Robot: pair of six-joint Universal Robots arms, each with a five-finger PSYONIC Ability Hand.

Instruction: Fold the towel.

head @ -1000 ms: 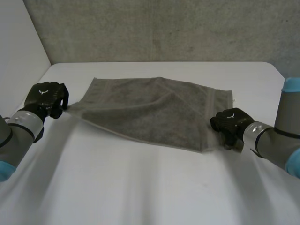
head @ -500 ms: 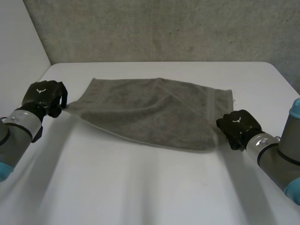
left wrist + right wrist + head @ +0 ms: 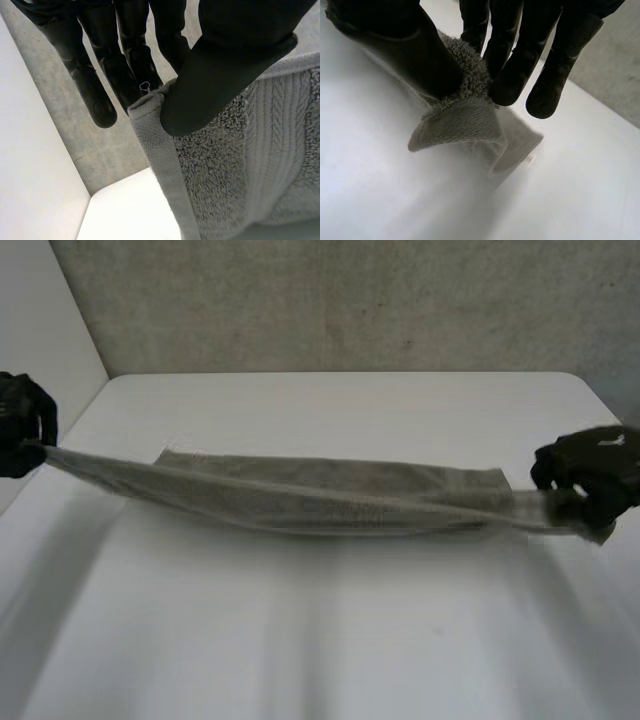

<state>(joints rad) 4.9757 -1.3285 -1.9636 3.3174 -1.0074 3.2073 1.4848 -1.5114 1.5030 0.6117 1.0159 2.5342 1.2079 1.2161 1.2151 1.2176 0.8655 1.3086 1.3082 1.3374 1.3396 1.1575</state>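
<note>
Grey and looped in its pile, the towel (image 3: pixel 330 495) is held stretched between the two hands across the middle of the table (image 3: pixel 320 640), drawn into a long, narrow band. Its left end is pinched by the left hand (image 3: pixel 22 428), which is seen out past the table's left edge. Its right end is pinched by the right hand (image 3: pixel 588 475) near the right edge. In the left wrist view a hemmed corner of the cloth is pressed by the thumb against the straight fingers (image 3: pixel 132 60). In the right wrist view a bunched corner is clamped between the thumb and the fingertips (image 3: pixel 507 82), with a loose flap hanging just below them over the table. One far corner of the towel, towards the left, appears to rest on the table; whether the rest of the band touches it cannot be told.

The table is white and smooth. A rough grey wall (image 3: pixel 350 300) is seen behind its far edge, and a plain white wall (image 3: pixel 40 330) at the left.

Half a second ago the towel lay spread flat and broad, with the hands close in at its near corners. Since then the hands have been moved apart and the cloth pulled taut and narrow.
</note>
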